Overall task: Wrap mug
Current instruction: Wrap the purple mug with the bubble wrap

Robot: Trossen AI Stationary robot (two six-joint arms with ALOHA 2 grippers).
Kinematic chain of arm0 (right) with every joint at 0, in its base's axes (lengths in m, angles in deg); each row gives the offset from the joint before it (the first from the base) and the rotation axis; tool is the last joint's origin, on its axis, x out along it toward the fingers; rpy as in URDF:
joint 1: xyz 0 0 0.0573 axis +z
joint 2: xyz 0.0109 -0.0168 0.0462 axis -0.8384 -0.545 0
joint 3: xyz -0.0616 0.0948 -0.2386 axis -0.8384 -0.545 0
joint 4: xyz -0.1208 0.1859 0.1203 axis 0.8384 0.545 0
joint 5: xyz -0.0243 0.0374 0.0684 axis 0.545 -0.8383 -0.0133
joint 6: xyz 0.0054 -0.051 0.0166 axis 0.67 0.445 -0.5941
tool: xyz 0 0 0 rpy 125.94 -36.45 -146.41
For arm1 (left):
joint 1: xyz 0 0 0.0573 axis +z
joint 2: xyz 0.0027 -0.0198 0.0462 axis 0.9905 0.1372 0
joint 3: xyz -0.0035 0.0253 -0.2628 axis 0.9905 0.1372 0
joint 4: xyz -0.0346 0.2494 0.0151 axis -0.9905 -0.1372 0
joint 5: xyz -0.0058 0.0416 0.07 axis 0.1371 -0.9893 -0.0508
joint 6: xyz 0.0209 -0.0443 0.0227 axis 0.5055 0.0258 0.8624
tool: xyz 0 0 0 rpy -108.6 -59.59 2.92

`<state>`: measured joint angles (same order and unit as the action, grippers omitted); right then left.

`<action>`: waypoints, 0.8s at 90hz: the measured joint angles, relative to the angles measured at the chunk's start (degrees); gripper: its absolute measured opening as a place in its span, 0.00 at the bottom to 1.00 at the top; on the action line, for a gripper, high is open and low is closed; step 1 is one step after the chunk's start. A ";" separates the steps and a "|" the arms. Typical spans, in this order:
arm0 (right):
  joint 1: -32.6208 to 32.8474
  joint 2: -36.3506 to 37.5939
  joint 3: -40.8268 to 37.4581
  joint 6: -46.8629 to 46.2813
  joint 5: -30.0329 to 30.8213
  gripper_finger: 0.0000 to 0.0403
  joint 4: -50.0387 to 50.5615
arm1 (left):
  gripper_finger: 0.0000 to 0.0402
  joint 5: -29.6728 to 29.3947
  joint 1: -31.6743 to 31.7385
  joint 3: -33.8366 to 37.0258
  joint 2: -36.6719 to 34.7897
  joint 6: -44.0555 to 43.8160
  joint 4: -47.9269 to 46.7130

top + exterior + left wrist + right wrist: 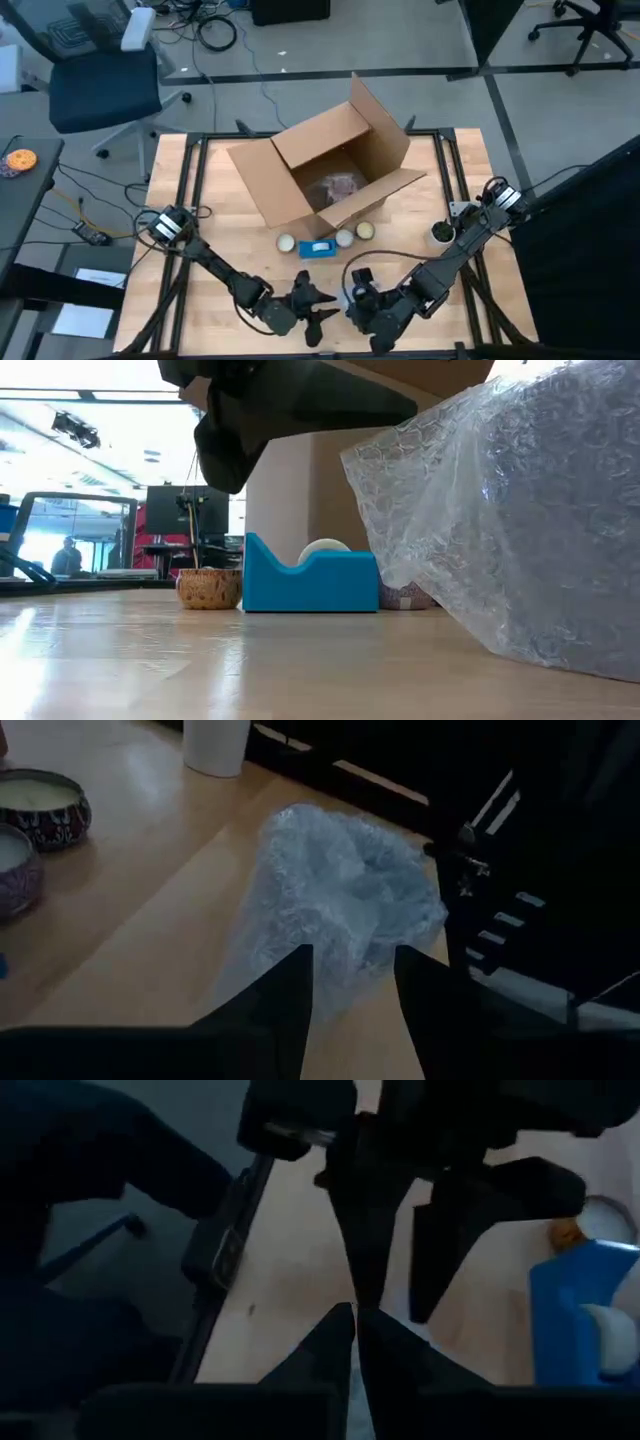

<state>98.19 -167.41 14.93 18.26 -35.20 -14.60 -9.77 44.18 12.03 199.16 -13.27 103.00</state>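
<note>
- left end effector (350,985) hovering spread over the bubble wrap (335,895) on the table (150,910).
- right end effector (355,1342) resting nearly pressed together, beside the blue tape dispenser (585,1315).

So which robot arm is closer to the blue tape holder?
The left gripper is a little nearer; it sits almost straight in front of the blue tape holder. The right gripper is beside it, further toward the right side of the table.
</note>
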 joint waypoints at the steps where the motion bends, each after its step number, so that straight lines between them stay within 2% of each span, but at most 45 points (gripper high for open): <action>1: -0.03 0.00 0.00 -0.11 -0.36 0.00 0.00 | 0.32 0.00 0.00 0.00 0.00 0.00 0.00; 28: 0.75 0.00 0.00 -2.82 -3.61 0.00 1.34 | 0.32 0.00 0.18 0.00 0.00 -0.05 0.24; 41: 1.17 0.00 0.00 -4.93 -3.60 0.00 5.52 | 0.32 0.00 0.88 0.00 0.00 1.15 0.23; 72: 1.26 -0.08 -2.32 -8.04 0.52 0.00 8.47 | 0.32 0.03 2.60 0.00 0.00 1.46 0.20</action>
<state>99.45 -167.48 12.61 10.22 -34.68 -6.13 -9.75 46.77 12.03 199.16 -11.80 103.21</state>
